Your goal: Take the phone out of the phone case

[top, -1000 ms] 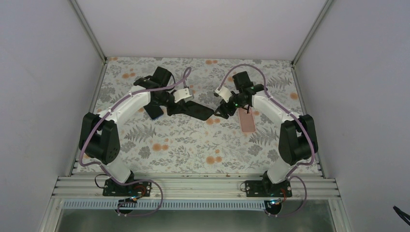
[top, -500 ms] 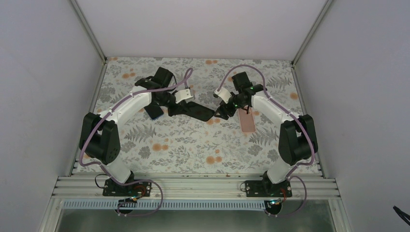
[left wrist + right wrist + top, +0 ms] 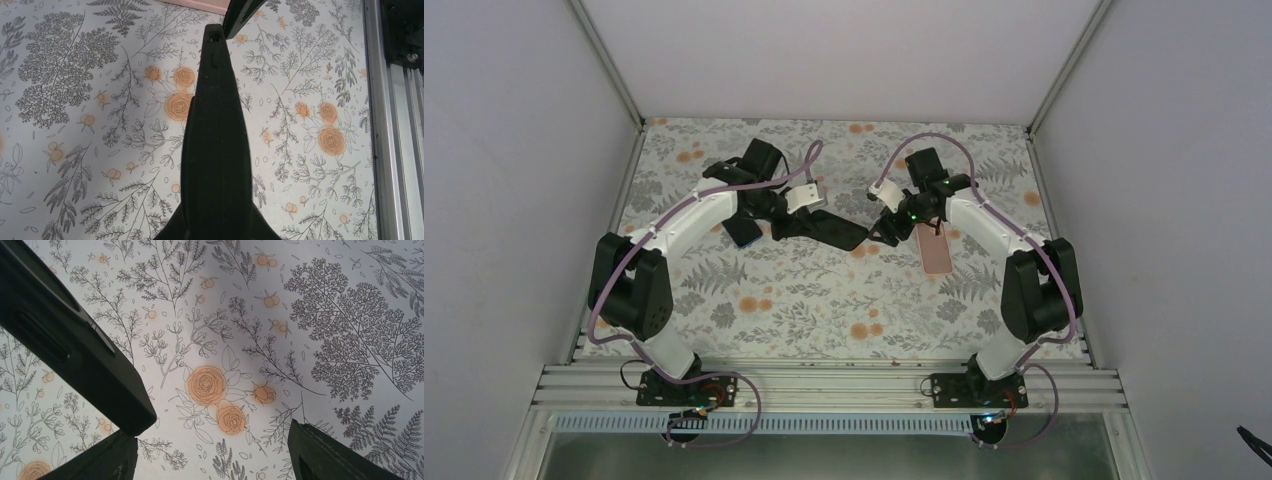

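Showing a late stage of the extraction: the pink phone (image 3: 937,252) lies flat on the floral table (image 3: 824,310), under the right forearm and near the far tip of the black phone case (image 3: 829,231). The case appears raised off the table, carried by the left gripper (image 3: 786,224), whose jaws are clamped on its near end. In the left wrist view the case runs edge-on away from the camera, with a small side cutout showing near its tip. Phone and case look separate, so the main step is judged done; what seems left is to set the case down and clear both arms. Whether the case is wholly empty cannot be told, since its open face is not shown

Pose: the left arm reaches forward and inward with its elbow bent, the wrist turned so that the case points toward the right arm. The right arm mirrors it, forearm angled inward over the phone, with the right gripper (image 3: 887,228) low near the case tip. Its fingers stand wide apart and hold nothing. In the right wrist view only bare tabletop lies between them, and a corner of the case hangs just beside one finger; whether they touch cannot be told
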Motion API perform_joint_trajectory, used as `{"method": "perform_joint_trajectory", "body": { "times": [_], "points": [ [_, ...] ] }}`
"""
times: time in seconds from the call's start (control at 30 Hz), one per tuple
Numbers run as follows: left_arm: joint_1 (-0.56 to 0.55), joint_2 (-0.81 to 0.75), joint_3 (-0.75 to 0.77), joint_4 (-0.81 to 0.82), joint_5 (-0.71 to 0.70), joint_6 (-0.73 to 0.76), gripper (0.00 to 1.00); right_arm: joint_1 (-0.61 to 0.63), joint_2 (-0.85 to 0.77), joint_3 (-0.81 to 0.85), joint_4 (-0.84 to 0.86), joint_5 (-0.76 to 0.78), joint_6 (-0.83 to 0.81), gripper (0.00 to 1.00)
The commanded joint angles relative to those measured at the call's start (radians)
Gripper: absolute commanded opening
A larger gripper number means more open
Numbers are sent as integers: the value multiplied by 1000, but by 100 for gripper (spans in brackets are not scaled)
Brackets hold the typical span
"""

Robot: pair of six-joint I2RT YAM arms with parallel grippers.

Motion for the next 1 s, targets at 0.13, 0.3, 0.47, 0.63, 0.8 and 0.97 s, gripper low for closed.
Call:
{"method": "perform_joint_trajectory", "body": {
  "times": [0.13, 0.3, 0.47, 0.63, 0.8, 0.97],
  "points": [
    [-8, -12, 35, 33, 57, 8, 2, -9, -22, -2, 30, 27, 21, 76],
    [-12, -9, 33, 31, 55, 11, 2, -22, -31, -2, 48, 52, 37, 73],
    [-14, -9, 35, 29, 62, 13, 2, -31, -33, -2, 51, 50, 41, 73],
    [-16, -12, 31, 28, 63, 14, 2, -35, -30, -1, 59, 69, 50, 71],
    [-17, -11, 36, 18, 90, 19, 2, -36, -19, 1, 77, 100, 64, 69],
    [-26, -6, 36, 3, 123, 29, 2, -34, -10, 26, 66, 72, 61, 68]
  ]
}}
